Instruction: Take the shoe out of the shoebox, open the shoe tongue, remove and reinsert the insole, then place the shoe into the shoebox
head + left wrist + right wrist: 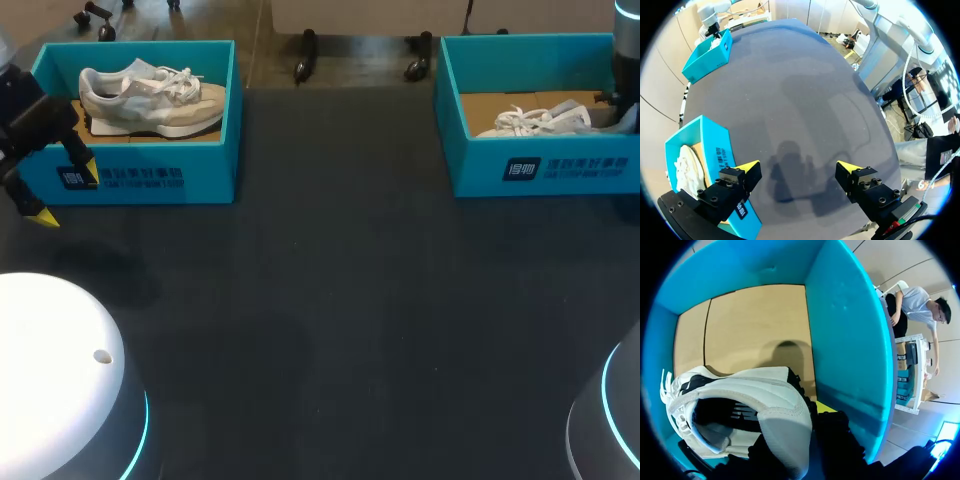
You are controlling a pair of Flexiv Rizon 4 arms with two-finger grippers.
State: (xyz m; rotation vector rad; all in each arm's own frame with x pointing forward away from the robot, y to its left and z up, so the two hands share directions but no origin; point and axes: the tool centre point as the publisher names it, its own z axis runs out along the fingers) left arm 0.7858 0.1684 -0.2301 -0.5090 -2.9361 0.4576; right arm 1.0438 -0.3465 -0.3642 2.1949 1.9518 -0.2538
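Two teal shoeboxes stand at the table's far side. The right shoebox [540, 165] holds a white shoe [535, 120]. My right arm [625, 55] reaches down into this box at the shoe's heel end. In the right wrist view my right gripper [796, 416] is shut on the shoe's [740, 390] heel collar, one yellow fingertip [826, 407] outside it, the other hidden inside. The box's cardboard floor [755, 320] lies ahead. My left gripper [68, 193] hangs open and empty in front of the left shoebox [150, 170], which holds a grey-white shoe [150, 100].
In the left wrist view the left gripper [799, 167] faces the dark tabletop [805, 100], with the left shoebox [710, 150] beside one finger and the right shoebox [707, 52] far across. The two white arm bases [60, 380] stand at the near corners.
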